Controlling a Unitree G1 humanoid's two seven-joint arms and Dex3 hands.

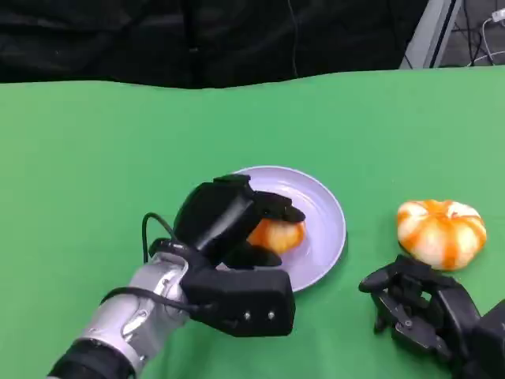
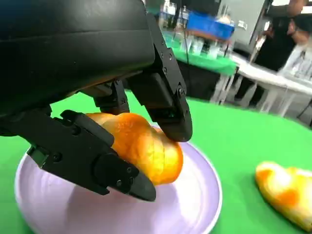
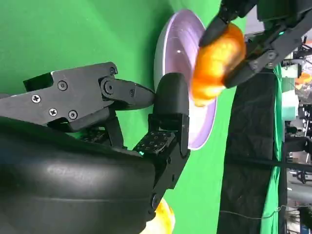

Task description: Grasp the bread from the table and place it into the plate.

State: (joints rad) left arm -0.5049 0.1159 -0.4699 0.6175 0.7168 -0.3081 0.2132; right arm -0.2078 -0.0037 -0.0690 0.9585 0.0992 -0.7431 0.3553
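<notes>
The left robot hand [image 1: 237, 229] grips a glossy, rounded orange bread [image 1: 276, 234] just above the smooth lavender round plate [image 1: 323, 229] on the green desk [image 1: 95, 158]. The right robot hand [image 1: 418, 304] rests empty, fingers closed, beside a striped second bread [image 1: 440, 231]. The left wrist view shows blurred people [image 2: 285, 29] behind.

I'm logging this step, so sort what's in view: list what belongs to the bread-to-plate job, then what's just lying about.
Job:
- bread, held by the left hand over the plate
- lavender plate

Lying about:
- second striped bread on the green table
- right hand, holding nothing, beside it
</notes>
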